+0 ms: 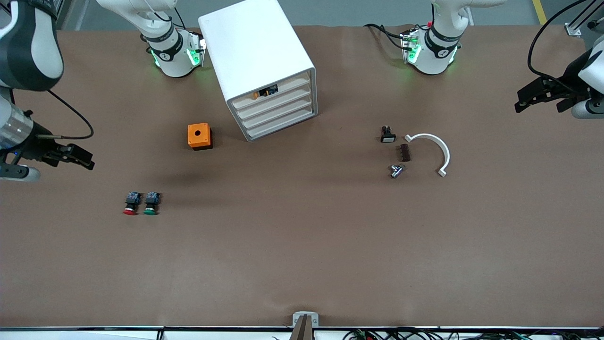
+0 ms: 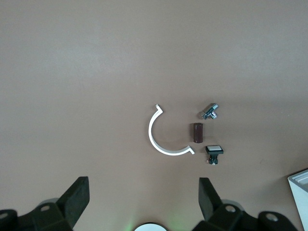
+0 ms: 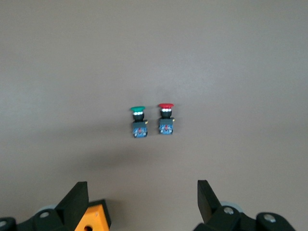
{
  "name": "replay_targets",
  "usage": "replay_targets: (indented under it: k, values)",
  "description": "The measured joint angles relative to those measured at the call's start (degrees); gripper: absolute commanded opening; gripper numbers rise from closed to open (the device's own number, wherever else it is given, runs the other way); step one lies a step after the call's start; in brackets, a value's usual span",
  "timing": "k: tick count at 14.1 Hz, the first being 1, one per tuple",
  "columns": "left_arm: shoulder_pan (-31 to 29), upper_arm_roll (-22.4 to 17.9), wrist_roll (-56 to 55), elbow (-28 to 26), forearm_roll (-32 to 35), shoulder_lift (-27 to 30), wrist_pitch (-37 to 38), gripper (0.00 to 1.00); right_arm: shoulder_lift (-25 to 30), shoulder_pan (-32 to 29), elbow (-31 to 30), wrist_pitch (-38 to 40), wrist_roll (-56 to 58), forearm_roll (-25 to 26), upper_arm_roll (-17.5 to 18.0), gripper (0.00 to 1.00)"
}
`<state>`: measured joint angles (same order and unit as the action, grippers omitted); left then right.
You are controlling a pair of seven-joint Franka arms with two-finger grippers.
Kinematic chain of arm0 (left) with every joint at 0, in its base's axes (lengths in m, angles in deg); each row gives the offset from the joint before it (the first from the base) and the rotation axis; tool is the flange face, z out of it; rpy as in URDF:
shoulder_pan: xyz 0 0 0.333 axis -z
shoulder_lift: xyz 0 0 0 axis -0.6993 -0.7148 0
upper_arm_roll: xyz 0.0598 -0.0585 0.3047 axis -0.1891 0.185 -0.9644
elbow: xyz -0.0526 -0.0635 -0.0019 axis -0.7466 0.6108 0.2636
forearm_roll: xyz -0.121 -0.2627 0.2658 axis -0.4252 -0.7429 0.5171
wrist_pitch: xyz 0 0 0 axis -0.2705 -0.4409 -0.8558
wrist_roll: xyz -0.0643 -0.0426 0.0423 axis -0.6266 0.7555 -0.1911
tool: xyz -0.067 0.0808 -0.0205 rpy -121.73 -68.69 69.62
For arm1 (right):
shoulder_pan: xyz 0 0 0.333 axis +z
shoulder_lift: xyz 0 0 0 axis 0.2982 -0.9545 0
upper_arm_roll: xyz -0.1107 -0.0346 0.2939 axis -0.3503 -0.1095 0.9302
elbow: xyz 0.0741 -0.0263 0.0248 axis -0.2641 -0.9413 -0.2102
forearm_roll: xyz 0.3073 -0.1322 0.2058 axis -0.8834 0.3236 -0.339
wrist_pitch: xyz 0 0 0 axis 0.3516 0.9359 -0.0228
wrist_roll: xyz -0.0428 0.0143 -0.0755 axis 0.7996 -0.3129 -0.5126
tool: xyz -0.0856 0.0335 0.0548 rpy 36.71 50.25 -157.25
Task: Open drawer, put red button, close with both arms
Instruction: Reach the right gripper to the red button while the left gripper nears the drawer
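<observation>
White drawer shut in the cabinet, red button at seven o'clock from it on the tabletop: we judge opening comes first, left pincer and right pincer hanging wide, empty.
</observation>
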<state>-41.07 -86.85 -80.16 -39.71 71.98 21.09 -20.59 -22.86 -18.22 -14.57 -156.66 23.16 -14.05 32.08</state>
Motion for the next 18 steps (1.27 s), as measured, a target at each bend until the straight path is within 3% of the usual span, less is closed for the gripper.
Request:
replay_targets:
  k: [4, 11, 15, 18]
  values:
    - [0.0, 0.0, 0.0, 0.0, 0.0, 0.0, 0.0, 1.0, 4.8, 1.1, 4.8, 9.9, 0.0, 0.0, 0.4, 1.0]
    - [0.1, 0.0, 0.0, -0.5, 0.0, -1.4, 0.5, 1.0, 6.2, 1.1, 5.1, 11.7, -1.1, 0.0, 0.4, 1.0]
    - [1.3, 1.2, 0.0, -0.9, -0.5, -7.9, 0.5, 1.0, 6.0, 1.1, 4.8, 10.7, -1.1, 0.0, 0.2, 1.0]
    - [2.0, 4.6, -1.6, -0.9, -1.0, -14.1, 0.2, 1.0, 5.6, 1.1, 3.0, 7.8, -1.1, 0.0, 0.0, 1.0]
